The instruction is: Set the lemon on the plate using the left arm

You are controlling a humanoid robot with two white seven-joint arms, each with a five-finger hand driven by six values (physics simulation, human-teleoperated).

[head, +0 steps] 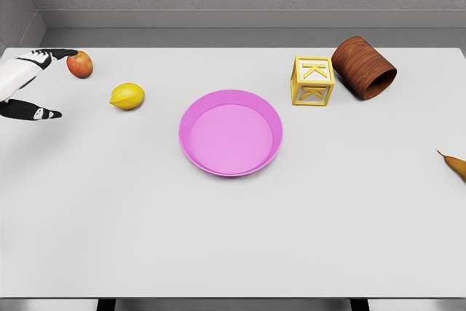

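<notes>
While the white counter (233,238) fills most of the head view, the pink plate (231,132) sits near its middle with nothing on it. To the plate's upper right lie a brown wooden cup (364,67), tipped on its side, and a yellow letter block (313,81) just beside it. An orange-brown pointed thing (455,164) pokes in at the right edge, too cut off to name.

At the far left edge the left hand (25,85) reaches in, its fingers (44,57) spread and holding nothing; one fingertip sits touching or nearly touching a red apple (80,64). The right hand is out of view.

The lemon (127,96) rests on the counter between the left hand and the plate, apart from both, and just below and right of the apple. From the fingers it lies to the right and slightly toward the robot. Its long axis runs roughly left to right across the picture, one pointed tip toward the hand, the other toward the plate. A grasp would likely close across its short width, steering clear of the apple.
</notes>
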